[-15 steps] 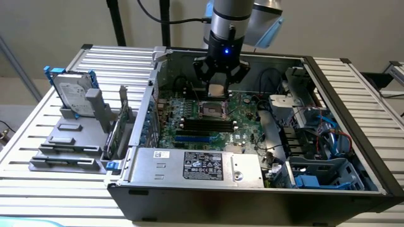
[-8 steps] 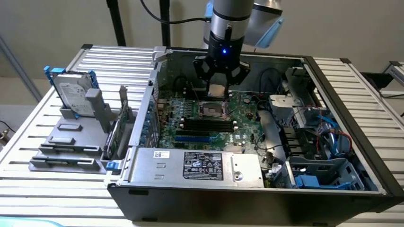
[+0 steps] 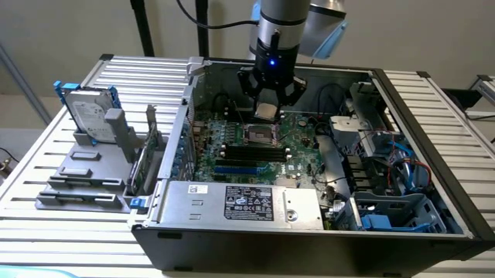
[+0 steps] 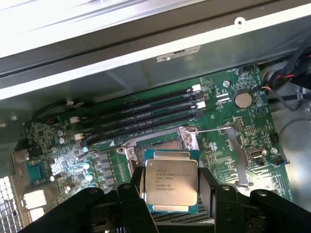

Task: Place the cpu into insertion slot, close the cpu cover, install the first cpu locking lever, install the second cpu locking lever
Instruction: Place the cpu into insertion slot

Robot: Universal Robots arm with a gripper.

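Note:
My gripper (image 3: 267, 106) hangs inside the open computer case, shut on the cpu (image 3: 265, 111), a flat square chip with a silvery top. In the wrist view the cpu (image 4: 171, 181) sits level between two black fingers (image 4: 133, 194), gripped on opposite edges. The insertion slot (image 3: 261, 135) lies on the green motherboard (image 3: 302, 145) just below the chip, which hovers above it without touching. In the wrist view the insertion slot (image 4: 163, 141) shows past the chip's far edge, dark inside a silvery rim. A thin locking lever (image 4: 214, 129) sticks out sideways from its corner. The cpu cover is hard to tell apart from the rim.
Black memory slots (image 3: 251, 152) run beside the socket. A silver power supply (image 3: 240, 202) fills the case's front. Cables and a blue-grey drive cage (image 3: 395, 217) crowd the exterior view's right. A hard drive (image 3: 89, 116) and grey brackets stand outside the case at the exterior view's left.

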